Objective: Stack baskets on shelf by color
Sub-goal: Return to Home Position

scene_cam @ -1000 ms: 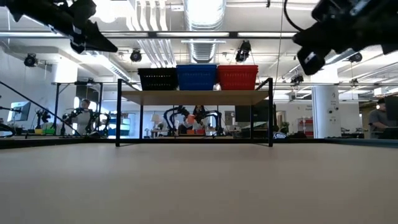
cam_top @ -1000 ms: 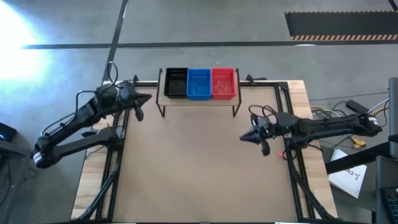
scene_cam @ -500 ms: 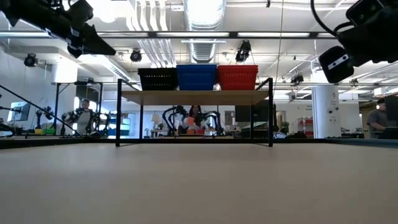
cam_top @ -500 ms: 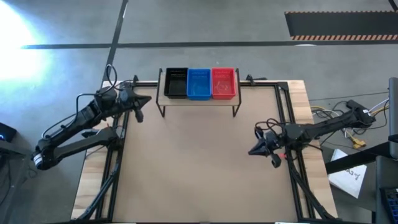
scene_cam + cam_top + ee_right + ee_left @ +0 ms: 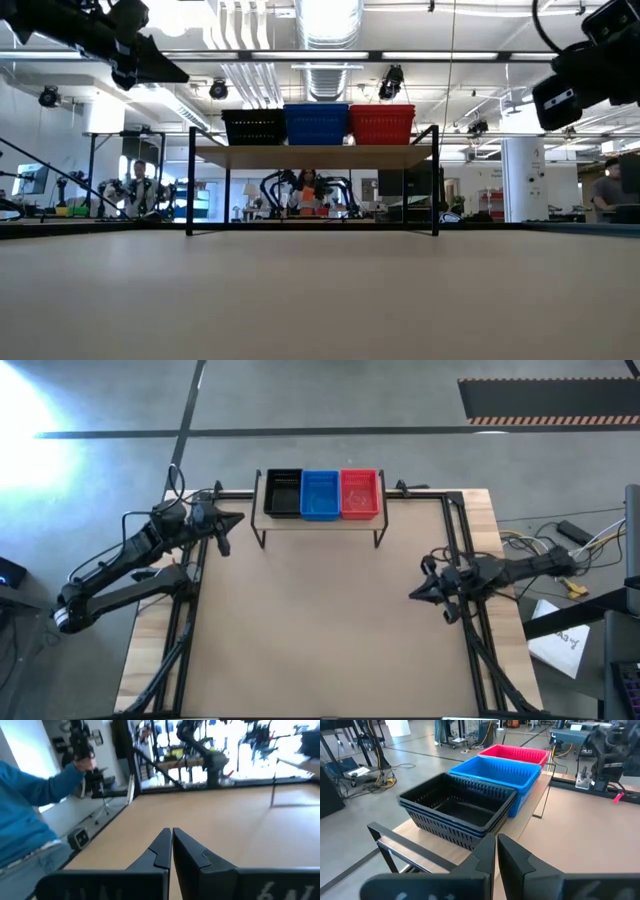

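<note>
Three stacks of baskets stand side by side on the shelf (image 5: pixel 320 522) at the table's far edge: black (image 5: pixel 283 493), blue (image 5: pixel 319 494), red (image 5: pixel 359 493). They also show in the left wrist view, black (image 5: pixel 457 812), blue (image 5: pixel 495 772), red (image 5: pixel 515 754). My left gripper (image 5: pixel 240 519) is shut and empty, raised just left of the shelf. My right gripper (image 5: pixel 414 595) is shut and empty, raised over the table's right side.
Black rails (image 5: pixel 458 550) run along the table's left and right sides. A person in a blue sleeve (image 5: pixel 30 795) shows beyond the table in the right wrist view. Bare tabletop (image 5: pixel 320 630) lies in front of the shelf.
My right gripper has drawn back toward the table's right edge and a little toward the near edge, staying shut. My left arm and the baskets have kept still.
</note>
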